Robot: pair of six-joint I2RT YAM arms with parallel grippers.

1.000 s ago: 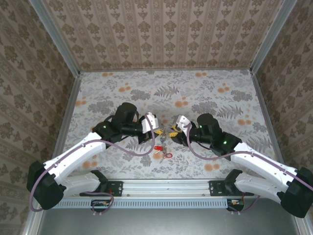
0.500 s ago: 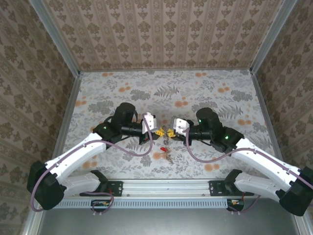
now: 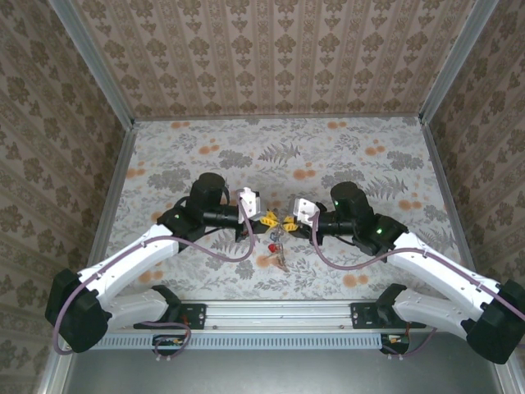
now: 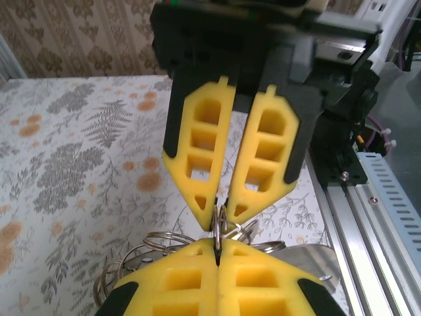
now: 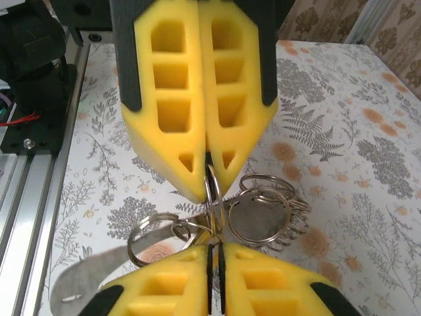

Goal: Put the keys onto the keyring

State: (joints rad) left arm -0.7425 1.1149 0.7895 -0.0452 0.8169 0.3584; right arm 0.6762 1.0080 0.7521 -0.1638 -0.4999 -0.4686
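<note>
The keyring [image 4: 219, 227] is a thin metal loop held upright above the table, pinched from one side. My left gripper [image 4: 217, 245] is shut on its near edge, and my right gripper [image 4: 222, 209] is still partly open around the opposite edge. In the right wrist view the keyring [image 5: 214, 197] runs from my right gripper [image 5: 214, 249] up to the left gripper [image 5: 208, 184]. From above, the left gripper [image 3: 265, 218] and right gripper [image 3: 287, 222] meet tip to tip. The keys hang below them: a red-headed one [image 3: 272, 246] and a small bunch [image 3: 280, 263].
More metal rings [image 5: 260, 217] and a flat grey metal piece [image 5: 85, 283] dangle from the held loop. The floral table [image 3: 353, 156] has open room behind the grippers. An aluminium rail [image 3: 279, 310] runs along the near edge, and patterned walls enclose the other sides.
My right gripper came in toward the left one and narrowed its open fingers around the keyring. The left gripper kept its grip and barely moved.
</note>
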